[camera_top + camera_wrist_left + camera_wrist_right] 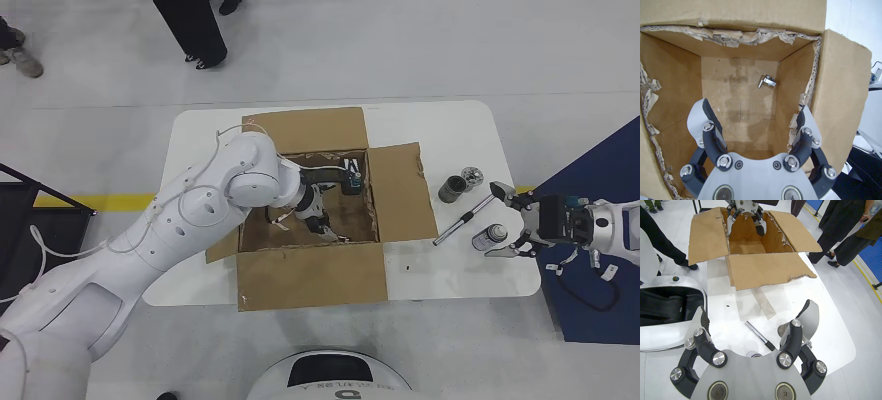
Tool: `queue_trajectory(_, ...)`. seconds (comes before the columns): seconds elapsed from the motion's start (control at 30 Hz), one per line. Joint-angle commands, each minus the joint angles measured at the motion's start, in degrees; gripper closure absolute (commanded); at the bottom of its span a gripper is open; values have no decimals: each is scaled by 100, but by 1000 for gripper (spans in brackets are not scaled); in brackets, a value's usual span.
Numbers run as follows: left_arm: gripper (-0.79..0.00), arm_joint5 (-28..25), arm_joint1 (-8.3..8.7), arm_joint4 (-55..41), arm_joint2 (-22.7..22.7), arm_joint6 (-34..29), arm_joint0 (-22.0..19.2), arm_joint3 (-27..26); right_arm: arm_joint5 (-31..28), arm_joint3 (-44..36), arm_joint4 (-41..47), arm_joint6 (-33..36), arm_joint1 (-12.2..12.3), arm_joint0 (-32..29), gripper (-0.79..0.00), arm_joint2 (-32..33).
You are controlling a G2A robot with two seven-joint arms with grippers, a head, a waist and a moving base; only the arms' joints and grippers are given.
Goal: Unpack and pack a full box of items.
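An open cardboard box [390,190] with torn flaps stands mid-table. My left gripper [754,106] hangs open inside it, holding nothing; it shows from above as the left gripper [316,216] and from across the table as the left gripper [745,222]. On the box floor, near a far corner, lies a small metal bracket [767,81]. My right gripper [757,308] is open at the table's right end, beside a metal rod [758,335] and a white-topped can [753,354]. From above, the right gripper [500,224] sits just right of the can [489,237] and the rod [462,222].
Two short metal cylinders [452,188] [472,177] stand beside the rod, one of them a cylinder [783,328] by my right finger. A strip of tape [764,304] lies on the table [829,306]. People stand beyond the table's far side.
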Motion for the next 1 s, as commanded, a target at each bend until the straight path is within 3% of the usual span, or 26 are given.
queue_trajectory(0.0,-785,0,0,0,0,0,0,0,0,0,0,0,0,0,-785,0)
queue_trajectory(0.77,-785,0,0,0,0,0,0,0,0,0,0,0,0,0,-785,0)
queue_trajectory(0.97,-785,-247,-43,137,-68,606,-32,331,0,0,0,0,0,0,-785,0)
